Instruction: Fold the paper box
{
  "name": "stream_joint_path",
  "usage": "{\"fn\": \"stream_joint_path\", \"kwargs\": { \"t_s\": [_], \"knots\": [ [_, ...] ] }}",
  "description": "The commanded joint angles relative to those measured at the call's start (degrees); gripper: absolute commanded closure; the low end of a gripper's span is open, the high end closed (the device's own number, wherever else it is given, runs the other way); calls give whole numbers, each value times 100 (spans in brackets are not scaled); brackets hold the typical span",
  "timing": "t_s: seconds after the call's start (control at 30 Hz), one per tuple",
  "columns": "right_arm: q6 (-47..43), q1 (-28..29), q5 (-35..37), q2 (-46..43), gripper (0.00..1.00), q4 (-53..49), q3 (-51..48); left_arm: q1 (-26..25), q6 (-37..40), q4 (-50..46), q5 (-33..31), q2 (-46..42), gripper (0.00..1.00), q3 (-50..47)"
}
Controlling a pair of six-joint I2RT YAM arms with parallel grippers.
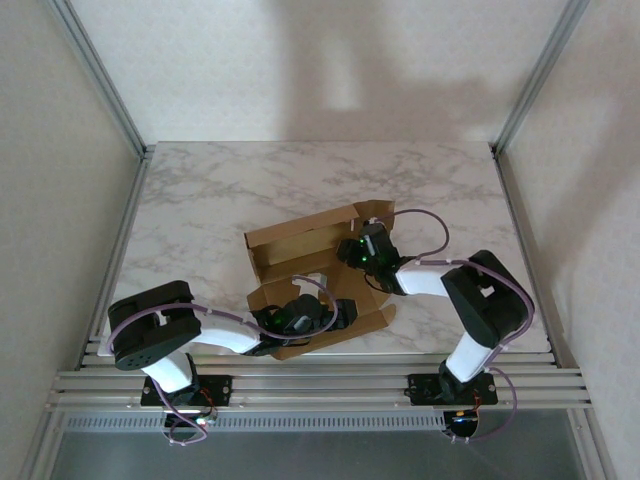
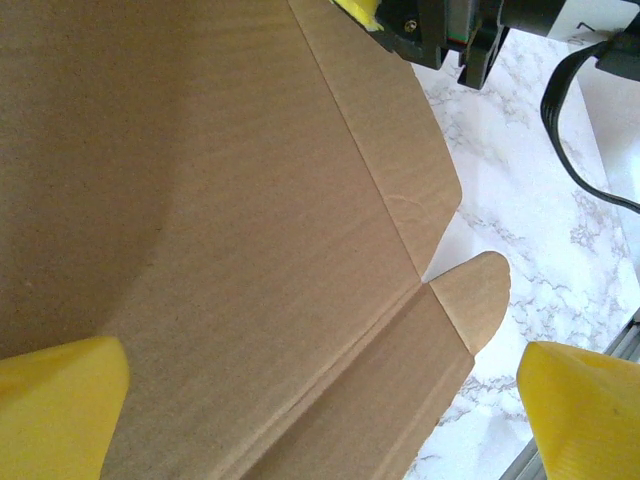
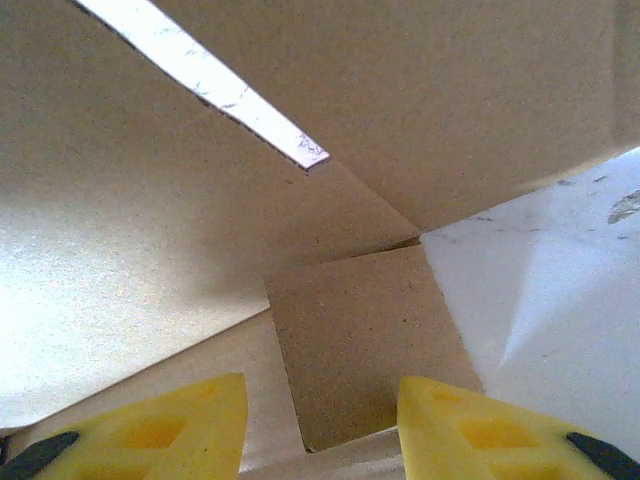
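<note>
Marble table (image 1: 200, 190), near edge: paper box (image 1: 300, 240) half-formed. Left gripper (image 2: 320, 410) wide open, empty; right gripper (image 3: 322, 425) half-open at side flap (image 3: 360, 340), nothing clamped. Next, I reckon: tuck flap inward.

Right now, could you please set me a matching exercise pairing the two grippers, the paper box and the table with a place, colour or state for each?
Things:
1. left gripper
2. right gripper
3. paper box
4. table

Descriptions:
A. marbled white
B. fingers wide apart, over the box's near part
C. brown, partly folded, one wall raised
D. at the box's far right corner

Pairs: 1-B; 2-D; 3-C; 4-A
</note>
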Motion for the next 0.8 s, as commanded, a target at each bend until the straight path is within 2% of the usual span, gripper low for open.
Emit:
{"fn": "stream_joint_path", "kwargs": {
  "t_s": [0.0, 0.23, 0.37, 0.47, 0.57, 0.77],
  "knots": [
    [-66, 71, 142, 238, 56, -247, 186, -101, 10, -265, 29, 153, 1, 39],
    [41, 103, 376, 359, 59, -764, 338, -108, 15, -292, -28, 72, 1, -14],
    [-146, 92, 385, -120, 58, -734, 159, -108, 15, -331, -88, -20, 1, -53],
    [-516, 39, 262, -567, 56, -1094, 127, -108, 46, -384, -114, -85, 0, -62],
    [-722, -212, -303, -1097, 52, -1171, -116, -108, 77, -402, -180, -190, 1, -123],
    [-1337, -566, -1177, -2386, 45, -2308, -257, -108, 167, -398, -220, -370, 1, -177]
  ]
}}
